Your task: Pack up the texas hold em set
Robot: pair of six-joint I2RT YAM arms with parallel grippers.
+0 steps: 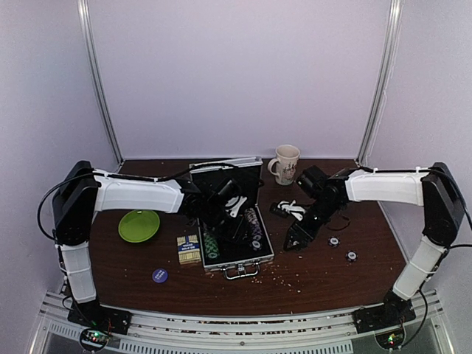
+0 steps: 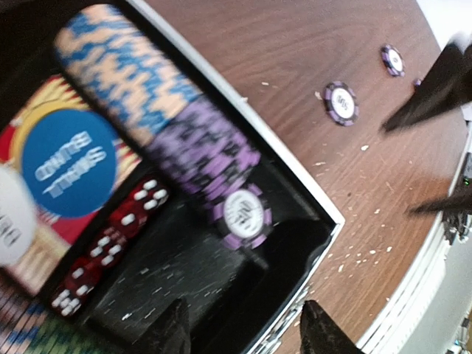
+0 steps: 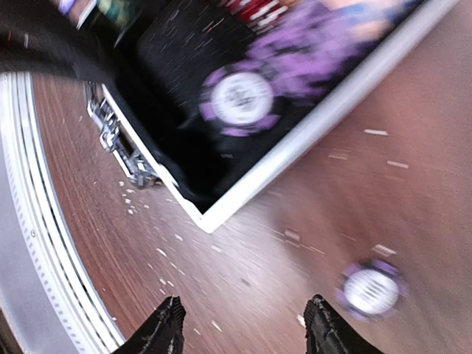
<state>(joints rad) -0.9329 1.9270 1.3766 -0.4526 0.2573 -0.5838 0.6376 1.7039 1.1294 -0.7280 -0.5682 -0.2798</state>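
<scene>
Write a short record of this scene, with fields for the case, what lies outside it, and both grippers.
case: open, lid up, chip rows and red dice inside
outside, left: card box, blue button
outside, right: three loose chips
left gripper: open, empty, over the case
right gripper: open, empty, above the table right of the case
bystanders: green plate, mug

The words "SMALL BLIND", in white and seen upside down, stand on a round blue dealer button lying inside the open silver aluminium briefcase. Dark lettering on the white round button beside it is cut off by the frame. The print at the centre of the purple-and-white poker chip is too blurred to read.
</scene>
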